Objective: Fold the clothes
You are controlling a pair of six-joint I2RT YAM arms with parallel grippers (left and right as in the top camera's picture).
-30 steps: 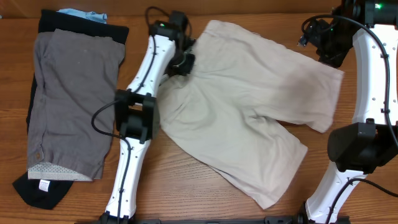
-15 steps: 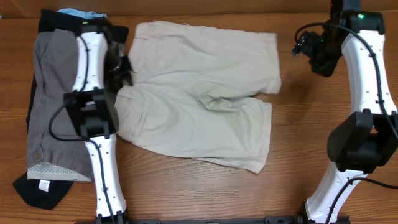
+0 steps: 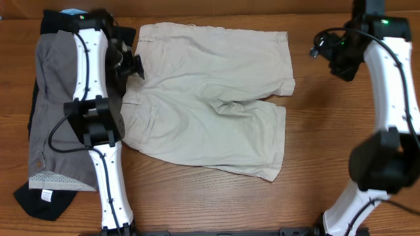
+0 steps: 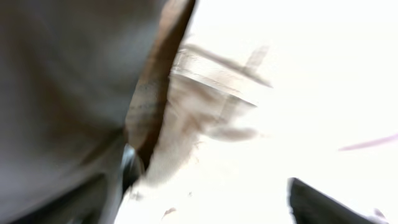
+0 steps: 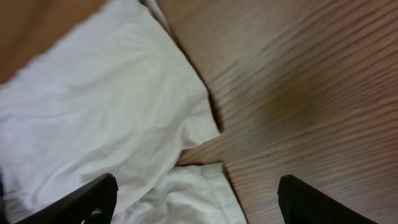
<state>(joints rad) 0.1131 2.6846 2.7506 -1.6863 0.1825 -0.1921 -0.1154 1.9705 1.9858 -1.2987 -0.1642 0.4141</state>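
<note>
The light beige shorts (image 3: 210, 98) lie spread flat mid-table, waistband to the left and both legs pointing right. My left gripper (image 3: 136, 67) hovers at the waistband's left edge, open and holding nothing. Its blurred wrist view shows bright beige cloth (image 4: 280, 93) under the left gripper (image 4: 217, 193), with grey fabric (image 4: 62, 93) beside it. My right gripper (image 3: 327, 52) hangs open above bare wood, just right of the upper leg. In its own view the right gripper (image 5: 193, 199) spans the leg hems (image 5: 112, 112) and the table (image 5: 298, 93).
A pile at the far left holds grey shorts (image 3: 56, 98) on top, a black garment (image 3: 39, 200) sticking out at the front, and a light-blue garment (image 3: 75, 13) peeking out at the back. The left arm lies along the pile's right edge.
The left gripper pulled the beige shorts' waistband leftward, laying them flat, then opened and let go. The right gripper stayed near the back right and opened slightly wider.
</note>
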